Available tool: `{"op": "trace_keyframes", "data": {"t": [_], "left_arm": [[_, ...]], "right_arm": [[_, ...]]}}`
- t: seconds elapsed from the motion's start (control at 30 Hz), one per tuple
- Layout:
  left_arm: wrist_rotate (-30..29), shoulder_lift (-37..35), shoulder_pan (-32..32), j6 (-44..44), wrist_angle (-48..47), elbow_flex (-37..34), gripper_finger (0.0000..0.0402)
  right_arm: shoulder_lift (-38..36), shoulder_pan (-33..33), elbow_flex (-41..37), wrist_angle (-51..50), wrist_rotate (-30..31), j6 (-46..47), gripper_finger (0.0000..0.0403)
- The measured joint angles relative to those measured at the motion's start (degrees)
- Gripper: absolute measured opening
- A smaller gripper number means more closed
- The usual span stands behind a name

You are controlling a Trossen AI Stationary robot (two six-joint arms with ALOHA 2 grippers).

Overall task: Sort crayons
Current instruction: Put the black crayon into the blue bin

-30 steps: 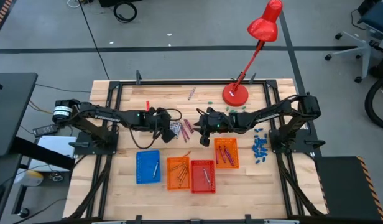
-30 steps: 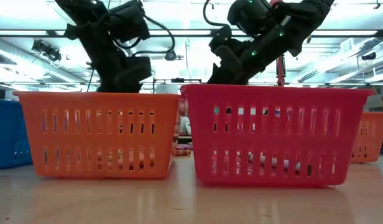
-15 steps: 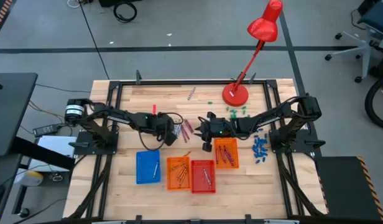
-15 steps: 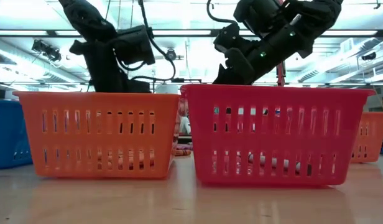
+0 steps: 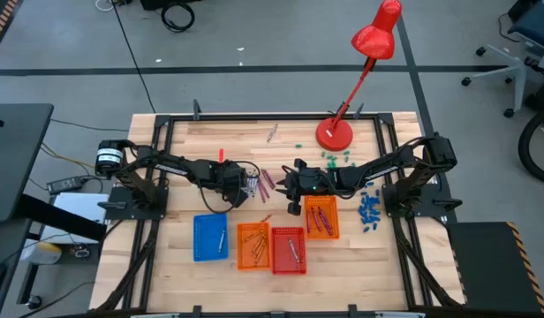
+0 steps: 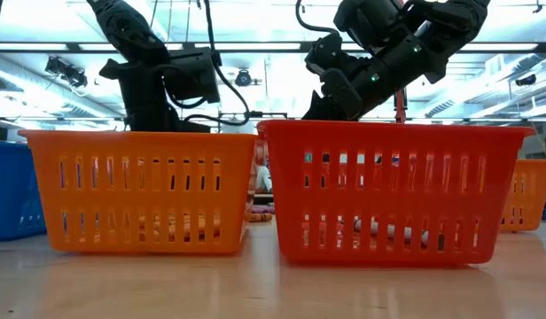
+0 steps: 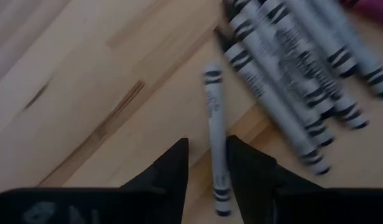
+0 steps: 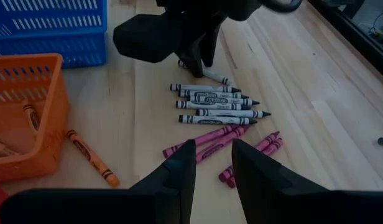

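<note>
Several grey-white crayons (image 8: 216,106) and magenta-purple crayons (image 8: 224,134) lie flat on the wooden table between the two arms; they also show in the high view (image 5: 261,184). My left gripper (image 5: 246,188) is down at the table by the grey-white group. Its fingers stand slightly open on either side of one grey-white crayon (image 7: 214,134) that lies apart from the others. I cannot tell whether a finger touches it. My right gripper (image 8: 213,146) is slightly open and empty, above the table to the right of the crayons (image 5: 288,187).
A blue tray (image 5: 210,237), an orange tray (image 5: 253,246), a red tray (image 5: 288,250) and a second orange tray (image 5: 321,217) stand near the front, with crayons in them. An orange crayon (image 8: 89,158) lies loose beside a tray. A red lamp (image 5: 334,132) stands at the back; blue bits (image 5: 369,210) lie at the right.
My left gripper has gone down, to the grey-white crayons. My right gripper has shifted a little toward the near edge.
</note>
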Motion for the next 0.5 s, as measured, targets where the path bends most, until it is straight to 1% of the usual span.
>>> {"op": "trace_keyframes", "data": {"t": [0.1,0.23,0.27,0.37,0.5], "left_arm": [[1.79,-0.06,1.31,1.19,-2.33,0.07,0.0088],[2.61,-0.06,2.29,3.58,-3.02,-0.01,0.0028],[2.69,-0.06,2.46,3.92,-3.02,-0.03,0.0019],[2.91,-0.06,2.79,4.55,-2.89,-0.13,0.0018],[2.87,-0.04,2.78,4.74,-2.8,-0.17,0.0031]], "right_arm": [[0.0,0.02,0.0,0.1,-0.03,0.0,0.011],[0.0,0.0,0.0,-0.1,-0.35,0.0,0.011],[0.0,0.0,0.0,-0.25,-0.51,-0.02,0.011],[0.0,0.0,0.0,-0.45,-0.91,-0.13,0.011],[0.0,0.02,0.0,-0.9,-1.08,-0.22,0.011]]}}
